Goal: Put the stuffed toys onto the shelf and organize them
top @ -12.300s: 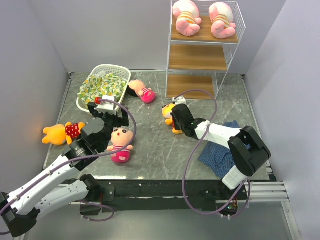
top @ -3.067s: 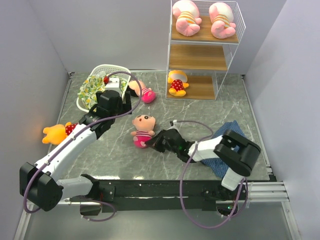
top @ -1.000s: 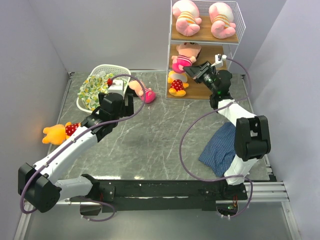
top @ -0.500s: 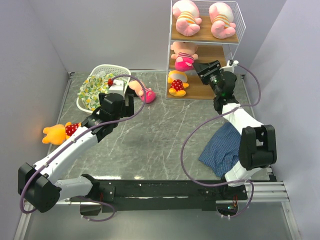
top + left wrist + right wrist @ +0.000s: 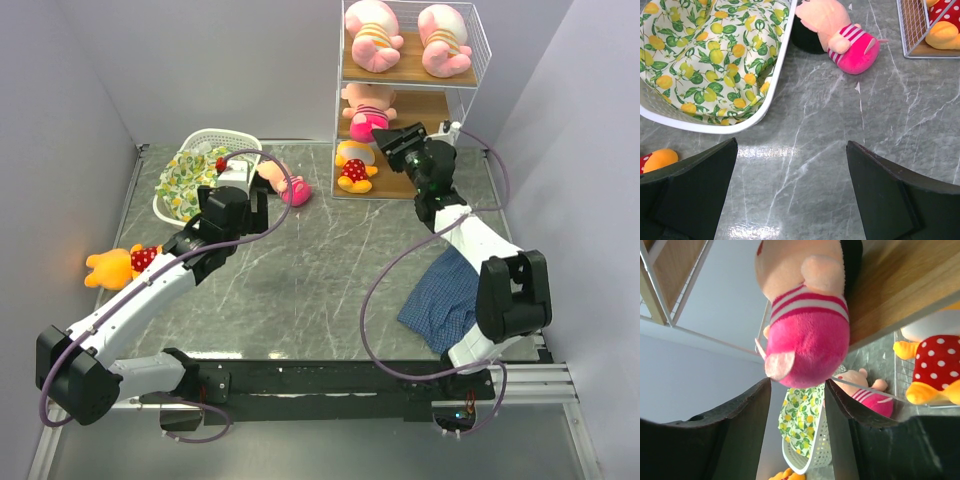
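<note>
Both sets of jaws spread, empty: right gripper (image 5: 400,140) sits beside shelved doll (image 5: 366,110) on shelf (image 5: 440,105) mid board, upper centre; left gripper (image 5: 791,145) faces table doll (image 5: 840,30), frame top, soft, light, prob. best pinched across torso.

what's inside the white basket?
A green-yellow lemon-print cloth lines the white basket. It covers the floor wherever the basket shows, so anything beneath the cloth can't be seen. Nothing visible lies on top of it.

top cam overhead, l wrist downward, r wrist close at shelf (image 5: 900,280)
</note>
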